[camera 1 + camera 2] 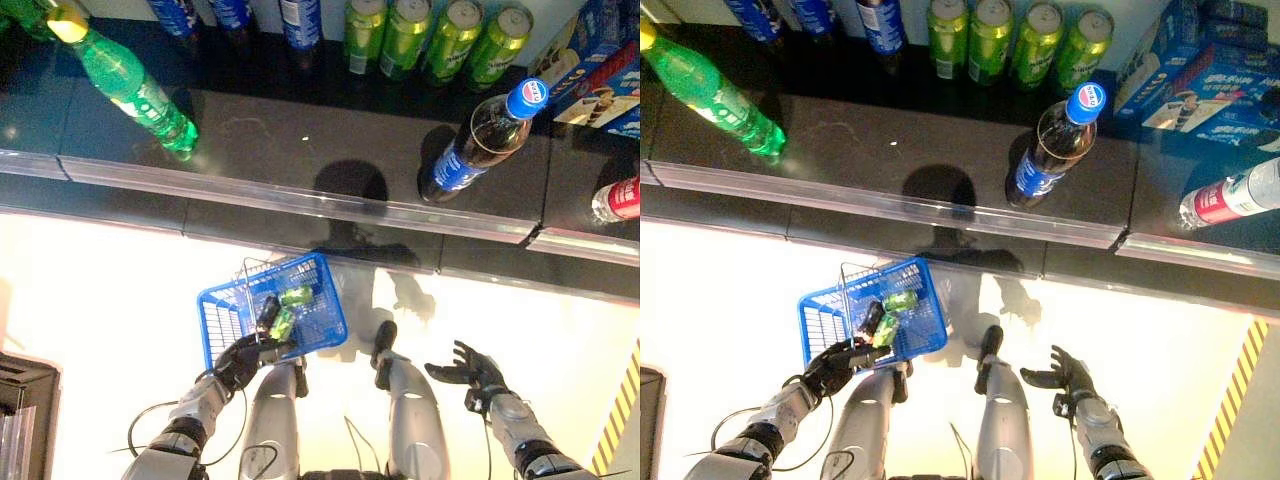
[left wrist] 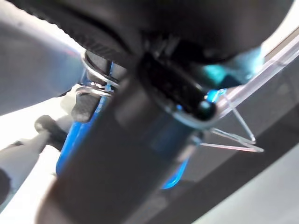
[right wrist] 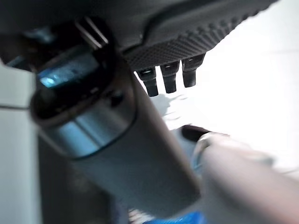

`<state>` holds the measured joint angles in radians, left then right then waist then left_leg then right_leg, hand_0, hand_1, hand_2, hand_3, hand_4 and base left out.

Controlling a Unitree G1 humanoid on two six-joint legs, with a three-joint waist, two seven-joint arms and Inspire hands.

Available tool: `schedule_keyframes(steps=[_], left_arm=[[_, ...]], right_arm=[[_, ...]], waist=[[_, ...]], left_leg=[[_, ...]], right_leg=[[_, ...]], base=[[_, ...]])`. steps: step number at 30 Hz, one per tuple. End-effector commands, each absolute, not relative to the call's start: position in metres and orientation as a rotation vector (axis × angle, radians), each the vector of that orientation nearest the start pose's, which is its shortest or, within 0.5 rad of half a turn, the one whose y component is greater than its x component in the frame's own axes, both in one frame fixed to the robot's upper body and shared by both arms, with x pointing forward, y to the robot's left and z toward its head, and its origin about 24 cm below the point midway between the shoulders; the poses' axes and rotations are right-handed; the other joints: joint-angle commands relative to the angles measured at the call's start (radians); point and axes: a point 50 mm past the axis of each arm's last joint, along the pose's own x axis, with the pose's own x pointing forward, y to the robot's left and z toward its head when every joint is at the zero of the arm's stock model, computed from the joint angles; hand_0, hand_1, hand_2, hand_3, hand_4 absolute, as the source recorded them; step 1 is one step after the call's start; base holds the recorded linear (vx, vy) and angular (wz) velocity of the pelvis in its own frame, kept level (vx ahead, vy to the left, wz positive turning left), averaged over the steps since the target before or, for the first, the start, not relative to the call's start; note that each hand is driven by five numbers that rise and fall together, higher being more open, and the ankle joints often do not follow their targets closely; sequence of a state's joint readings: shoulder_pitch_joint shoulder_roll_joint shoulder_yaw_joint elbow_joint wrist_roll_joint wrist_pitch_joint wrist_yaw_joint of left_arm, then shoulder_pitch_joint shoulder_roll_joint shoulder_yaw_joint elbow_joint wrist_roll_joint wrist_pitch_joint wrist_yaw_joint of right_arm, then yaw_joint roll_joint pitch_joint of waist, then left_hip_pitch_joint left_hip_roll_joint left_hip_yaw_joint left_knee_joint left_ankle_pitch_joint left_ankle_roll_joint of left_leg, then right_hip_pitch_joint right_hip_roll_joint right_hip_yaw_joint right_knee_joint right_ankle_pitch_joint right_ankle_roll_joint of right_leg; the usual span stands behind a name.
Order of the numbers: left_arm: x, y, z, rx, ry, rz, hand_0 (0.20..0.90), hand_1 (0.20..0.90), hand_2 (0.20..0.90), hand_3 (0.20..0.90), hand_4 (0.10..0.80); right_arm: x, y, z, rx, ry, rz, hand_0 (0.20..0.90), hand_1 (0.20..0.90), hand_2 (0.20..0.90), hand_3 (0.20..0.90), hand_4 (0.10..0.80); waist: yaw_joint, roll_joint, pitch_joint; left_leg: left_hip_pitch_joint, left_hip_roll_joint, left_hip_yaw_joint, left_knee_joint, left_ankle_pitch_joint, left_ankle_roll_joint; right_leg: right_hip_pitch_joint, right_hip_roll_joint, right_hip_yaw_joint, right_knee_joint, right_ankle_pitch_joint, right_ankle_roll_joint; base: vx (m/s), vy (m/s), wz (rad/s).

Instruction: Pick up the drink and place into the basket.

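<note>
Down at the near edge, the left hand (image 1: 238, 362) is curled round the wire handle of the blue basket (image 1: 222, 318), holding it up just ahead of its own fingers. A couple of green cans (image 1: 295, 296) and something dark already lie in the basket, touching each other.

Over on the other side the right hand (image 1: 470, 368) hangs low with fingers spread and loose — nothing in it. The drink I'd guess is next is the dark cola bottle (image 1: 478, 140), standing on the black shelf (image 1: 300, 140) well ahead of that hand and a bit inboard of it. Could equally be the green cans further back; can't say for sure.

To do the reach well: bring the right hand up and forward, wrap the bottle's body below the label rather than the cap, and keep the basket level meanwhile so the cans don't roll.

Bottle itself — dark liquid, blue cap, blue label, upright. The clear strip (image 1: 300, 195) along the shelf front sits between hand and bottle, so lift over it.
</note>
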<state>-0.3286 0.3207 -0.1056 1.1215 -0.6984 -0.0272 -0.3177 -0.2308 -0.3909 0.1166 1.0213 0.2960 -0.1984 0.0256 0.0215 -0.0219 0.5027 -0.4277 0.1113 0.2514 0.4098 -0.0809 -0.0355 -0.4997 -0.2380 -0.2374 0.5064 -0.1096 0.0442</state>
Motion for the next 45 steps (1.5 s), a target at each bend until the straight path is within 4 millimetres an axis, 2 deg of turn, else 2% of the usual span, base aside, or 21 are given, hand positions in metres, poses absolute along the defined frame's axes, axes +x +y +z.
schedule_keyframes(steps=[1, 4, 5, 8, 9, 10, 11, 12, 13, 17, 18, 22, 28, 37, 45], left_arm=[[0.216, 0.251, -0.093, -0.374, 0.632, 0.012, 0.3, 0.3, 0.3, 0.2, 0.1], [0.209, 0.254, -0.094, -0.373, 0.632, 0.012, 0.3, 0.3, 0.3, 0.2, 0.1], [0.208, 0.254, -0.094, -0.371, 0.636, 0.011, 0.3, 0.3, 0.3, 0.2, 0.1], [0.199, 0.256, -0.097, -0.363, 0.646, 0.009, 0.3, 0.3, 0.3, 0.2, 0.1], [0.197, 0.257, -0.098, -0.364, 0.648, 0.01, 0.3, 0.3, 0.3, 0.2, 0.1], [0.196, 0.258, -0.098, -0.365, 0.647, 0.012, 0.3, 0.3, 0.3, 0.2, 0.1], [0.194, 0.258, -0.099, -0.366, 0.65, 0.013, 0.3, 0.3, 0.3, 0.2, 0.1], [0.192, 0.258, -0.1, -0.368, 0.652, 0.014, 0.3, 0.3, 0.3, 0.2, 0.1], [0.19, 0.259, -0.1, -0.37, 0.651, 0.013, 0.3, 0.3, 0.3, 0.2, 0.1], [0.187, 0.259, -0.101, -0.37, 0.649, 0.013, 0.3, 0.3, 0.3, 0.2, 0.1], [0.186, 0.259, -0.102, -0.371, 0.651, 0.014, 0.3, 0.3, 0.3, 0.2, 0.1], [0.184, 0.259, -0.103, -0.364, 0.652, 0.01, 0.3, 0.3, 0.3, 0.2, 0.1], [0.182, 0.259, -0.104, -0.363, 0.661, 0.004, 0.3, 0.3, 0.3, 0.2, 0.1], [0.179, 0.259, -0.105, -0.357, 0.681, 0.002, 0.3, 0.3, 0.3, 0.2, 0.1], [0.177, 0.258, -0.107, -0.353, 0.705, -0.005, 0.3, 0.3, 0.3, 0.2, 0.1]], right_arm=[[0.236, -0.277, -0.05, -0.149, 0.372, -0.177, 0.9, 0.9, 0.9, 0.9, 0.8], [0.254, -0.262, -0.018, -0.187, 0.189, -0.096, 0.9, 0.9, 0.9, 0.9, 0.8], [0.256, -0.258, -0.012, -0.201, 0.161, -0.079, 0.9, 0.9, 0.9, 0.9, 0.8], [0.264, -0.242, 0.019, -0.262, 0.004, 0.0, 0.9, 0.9, 0.9, 0.9, 0.8], [0.265, -0.238, 0.027, -0.295, -0.042, 0.023, 0.9, 0.9, 0.9, 0.9, 0.8], [0.265, -0.235, 0.032, -0.316, -0.069, 0.039, 0.9, 0.9, 0.9, 0.9, 0.8], [0.265, -0.233, 0.035, -0.33, -0.085, 0.05, 0.9, 0.9, 0.9, 0.9, 0.8], [0.265, -0.229, 0.041, -0.358, -0.117, 0.069, 0.9, 0.9, 0.9, 0.9, 0.8], [0.267, -0.224, 0.058, -0.389, -0.197, 0.101, 0.9, 0.9, 0.9, 0.9, 0.8], [0.269, -0.218, 0.084, -0.438, -0.318, 0.121, 0.9, 0.9, 0.9, 0.9, 0.8], [0.268, -0.217, 0.087, -0.444, -0.335, 0.121, 0.9, 0.9, 0.9, 0.9, 0.8], [0.267, -0.215, 0.119, -0.473, -0.501, 0.068, 0.9, 0.9, 0.9, 0.9, 0.8], [0.263, -0.226, 0.147, -0.401, -0.628, -0.034, 0.9, 0.9, 0.9, 0.9, 0.8], [0.266, -0.249, 0.163, -0.215, -0.682, -0.179, 0.9, 0.9, 0.9, 0.9, 0.8], [0.265, -0.248, 0.174, -0.191, -0.744, -0.189, 0.9, 0.9, 0.9, 0.9, 0.8]], waist=[[0.005, 0.0, -0.054], [0.003, -0.002, -0.053], [0.003, -0.002, -0.051], [-0.002, -0.007, -0.048], [-0.005, -0.007, -0.047], [-0.007, -0.008, -0.047], [-0.008, -0.007, -0.045], [-0.01, -0.006, -0.043], [-0.014, -0.006, -0.039], [-0.013, -0.003, -0.03], [-0.012, -0.002, -0.027], [-0.009, -0.001, -0.016], [-0.014, 0.003, -0.004], [-0.009, 0.009, 0.008], [-0.012, 0.014, 0.01]], left_leg=[[-0.062, -0.017, -0.065, 0.096, -0.003, 0.009], [-0.064, -0.009, -0.061, 0.113, -0.013, 0.016], [-0.056, -0.009, -0.066, 0.131, -0.043, 0.01], [-0.052, -0.006, -0.067, 0.137, -0.044, 0.012], [-0.049, -0.006, -0.069, 0.135, -0.042, 0.012], [-0.054, -0.005, -0.063, 0.12, -0.013, 0.021], [-0.043, -0.006, -0.069, 0.134, -0.042, 0.014], [-0.04, -0.005, -0.069, 0.132, -0.041, 0.016], [-0.046, -0.003, -0.064, 0.12, -0.011, 0.025], [-0.048, 0.002, -0.062, 0.121, -0.006, 0.026], [-0.04, 0.001, -0.069, 0.137, -0.035, 0.019], [-0.037, 0.007, -0.067, 0.149, -0.043, 0.024], [-0.026, 0.011, -0.065, 0.158, -0.051, 0.03], [-0.019, 0.015, -0.063, 0.18, -0.06, 0.039], [-0.013, 0.014, -0.059, 0.198, -0.068, 0.043]], right_leg=[[-0.044, 0.028, -0.004, 0.08, 0.027, 0.015], [-0.053, 0.018, -0.008, 0.119, 0.011, 0.015], [-0.049, 0.016, 0.0, 0.143, -0.016, 0.028], [-0.047, 0.015, 0.002, 0.149, -0.015, 0.031], [-0.044, 0.017, 0.005, 0.146, -0.014, 0.032], [-0.047, 0.018, -0.001, 0.127, 0.012, 0.02], [-0.04, 0.018, 0.009, 0.145, -0.013, 0.034], [-0.038, 0.018, 0.011, 0.145, -0.013, 0.034], [-0.041, 0.023, 0.009, 0.119, 0.017, 0.024], [-0.039, 0.025, 0.009, 0.127, 0.011, 0.025], [-0.033, 0.023, 0.017, 0.148, -0.017, 0.037], [-0.029, 0.015, 0.009, 0.164, -0.024, 0.041], [-0.026, 0.013, 0.014, 0.182, -0.021, 0.047], [-0.016, 0.005, 0.007, 0.196, -0.028, 0.04], [-0.007, 0.005, 0.006, 0.207, -0.037, 0.033]], base=[[0.0, 0.0, 0.0], [0.019, -0.006, -0.01], [0.06, -0.025, -0.02], [0.022, -0.007, 0.0], [0.0, 0.0, 0.0], [0.032, -0.009, 0.0], [0.0, 0.0, 0.0], [0.025, -0.006, 0.06], [-0.048, -0.012, 0.07], [0.003, -0.004, 0.01], [0.068, 0.001, 0.01], [0.018, -0.002, 0.0], [0.026, -0.006, 0.0], [0.036, -0.01, 0.01], [0.045, -0.001, 0.01]])
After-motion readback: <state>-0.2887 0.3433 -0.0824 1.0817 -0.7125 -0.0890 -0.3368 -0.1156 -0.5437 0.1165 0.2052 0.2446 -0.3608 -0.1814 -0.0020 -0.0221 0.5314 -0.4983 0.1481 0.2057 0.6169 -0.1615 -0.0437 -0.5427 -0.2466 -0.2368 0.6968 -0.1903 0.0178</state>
